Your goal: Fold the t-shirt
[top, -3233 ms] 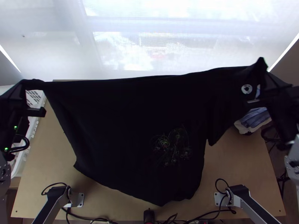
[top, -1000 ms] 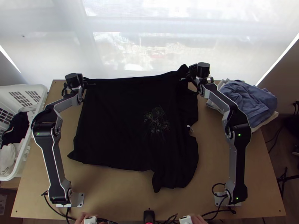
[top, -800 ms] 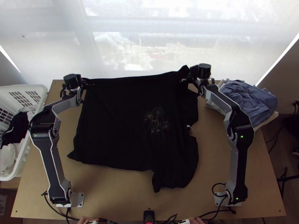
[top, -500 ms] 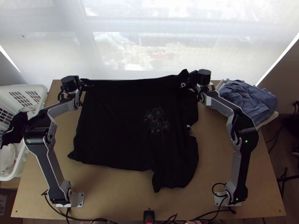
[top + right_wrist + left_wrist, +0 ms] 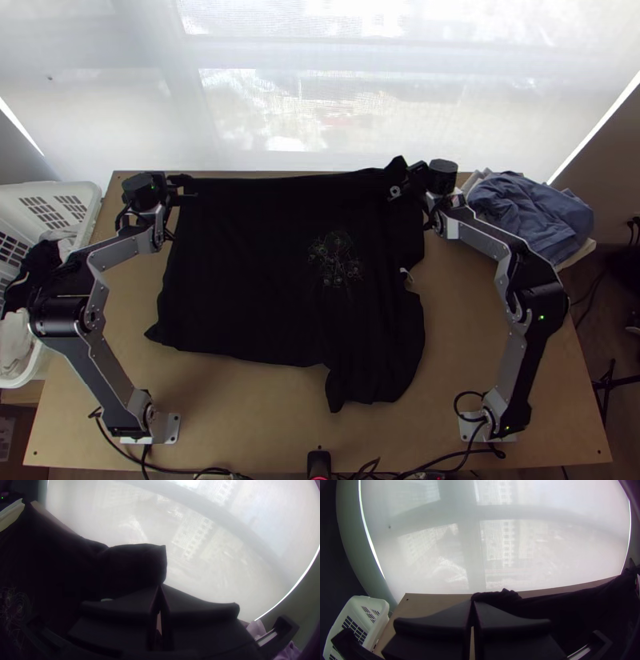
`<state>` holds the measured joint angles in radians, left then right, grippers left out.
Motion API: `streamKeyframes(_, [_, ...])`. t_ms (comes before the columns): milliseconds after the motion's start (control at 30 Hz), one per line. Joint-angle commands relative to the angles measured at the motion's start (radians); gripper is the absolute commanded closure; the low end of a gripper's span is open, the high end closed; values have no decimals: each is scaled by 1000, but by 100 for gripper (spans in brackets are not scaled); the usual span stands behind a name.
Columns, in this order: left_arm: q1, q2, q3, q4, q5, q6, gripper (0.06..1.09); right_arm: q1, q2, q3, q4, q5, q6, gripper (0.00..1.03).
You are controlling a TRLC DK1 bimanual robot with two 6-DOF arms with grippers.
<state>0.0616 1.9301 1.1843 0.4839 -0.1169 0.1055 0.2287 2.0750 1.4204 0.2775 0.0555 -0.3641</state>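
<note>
The black t-shirt [image 5: 240, 264], with a faint flower print, lies spread on the table with wrinkles, its near edge uneven. At its far left corner is my left gripper [image 5: 182, 186]; in the left wrist view the left gripper [image 5: 472, 602] is shut on bunched cloth of the t-shirt [image 5: 500, 597]. My right gripper [image 5: 402, 184] stands at the far right part. The right wrist view has the right gripper [image 5: 160, 586] shut on an edge of the t-shirt [image 5: 133, 566], a flap standing up beyond the tips.
A white basket [image 5: 88, 216] with clothes stands at the left of the wooden table [image 5: 264, 416]. Blue and white folded cloths [image 5: 532, 216] lie at the far right. A black device [image 5: 319, 462] and cables lie along the near edge. A window blind rises behind.
Both grippers have come down from holding the t-shirt stretched up high and wide, and the cloth now lies on the table. Lately both have shifted slightly nearer the table's near edge, with the far hem.
</note>
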Motion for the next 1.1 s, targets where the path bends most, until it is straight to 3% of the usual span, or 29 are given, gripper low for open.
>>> streamKeyframes(0, [-6,-105,-153,16,10,2,105,-2,-110,-158,15,0,13,100])
streamKeyframes(600, [-19,-246,-344,16,8,-21,105,80,-392,-537,28,0,53,100])
streamKeyframes(1067, [-17,-322,-473,25,8,-21,105,124,-504,-684,28,1,85,100])
